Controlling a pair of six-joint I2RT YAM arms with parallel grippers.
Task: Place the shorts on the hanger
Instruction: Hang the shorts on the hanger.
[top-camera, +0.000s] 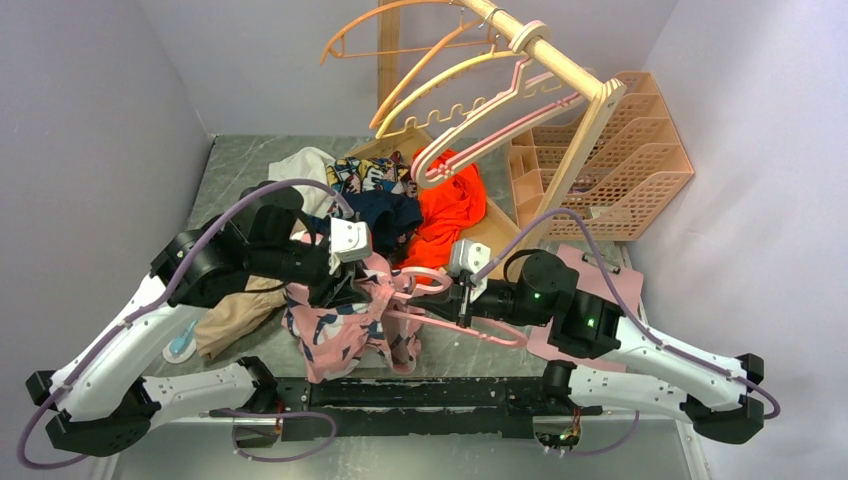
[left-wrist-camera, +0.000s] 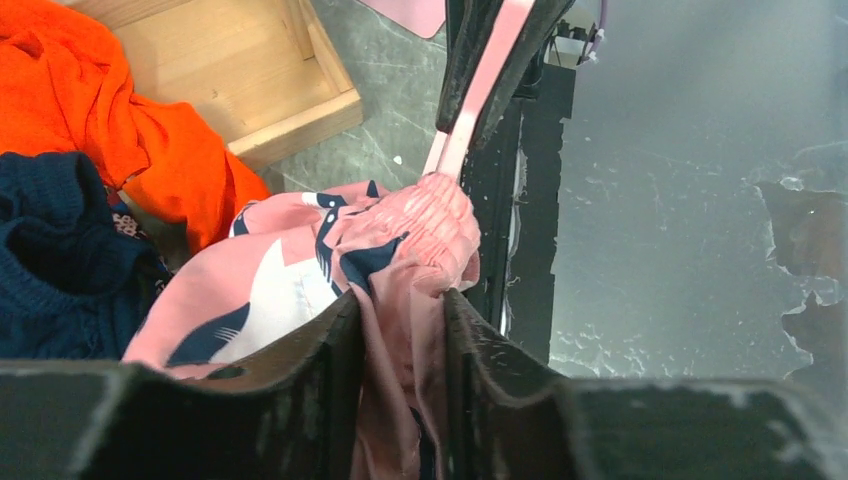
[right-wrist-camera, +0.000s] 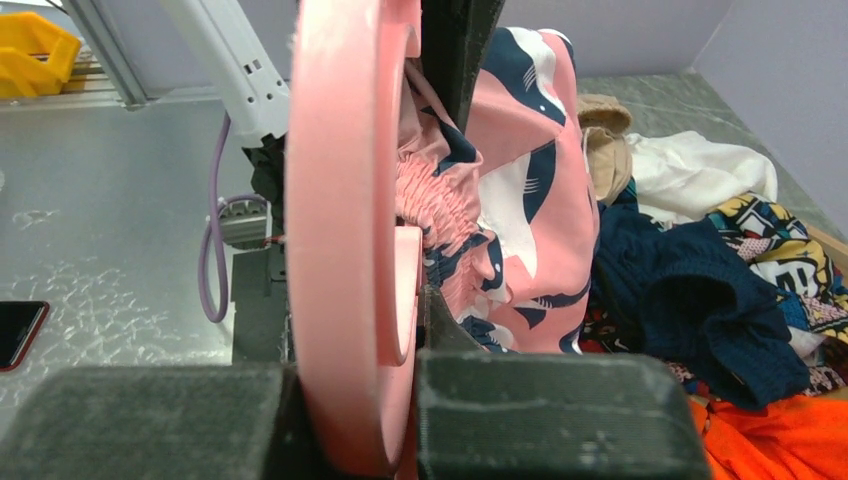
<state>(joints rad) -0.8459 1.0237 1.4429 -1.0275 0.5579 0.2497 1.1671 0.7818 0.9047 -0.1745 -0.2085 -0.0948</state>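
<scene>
The left tool (top-camera: 342, 288) is still closing on the shorts (top-camera: 340, 335). In the left wrist view a fold of pink fabric just below the gathered waistband (left-wrist-camera: 432, 215) runs down between its two dark fingers (left-wrist-camera: 325, 385), and both are closing on the cloth. The rest of the shorts hangs bunched beneath this tool, at the near middle of the table (top-camera: 230, 170), and the whale print shows on the draped legs.

The right tool (top-camera: 463, 303) grips the pink hanger (top-camera: 445, 322), closed flat on the plastic. In the right wrist view the hanger stands edge-on between the fingers (right-wrist-camera: 540, 420). The shorts lie directly beyond it, with the smocked waistband pressed against the hanger's far side. From above, the hanger lies roughly level between the two tools, its left end buried in the shorts at the left tool. In the left wrist view the hanger arm meets the top of the waistband.

Behind the shorts are a navy garment (top-camera: 388, 215) and an orange-red garment (top-camera: 452, 205), the latter draped over the wooden base (left-wrist-camera: 235, 70) of a rack. A tan garment (top-camera: 235, 315) lies under the left arm. Spare hangers (top-camera: 450, 75) hang on the rack's rail, beside a peach basket (top-camera: 625, 150).
</scene>
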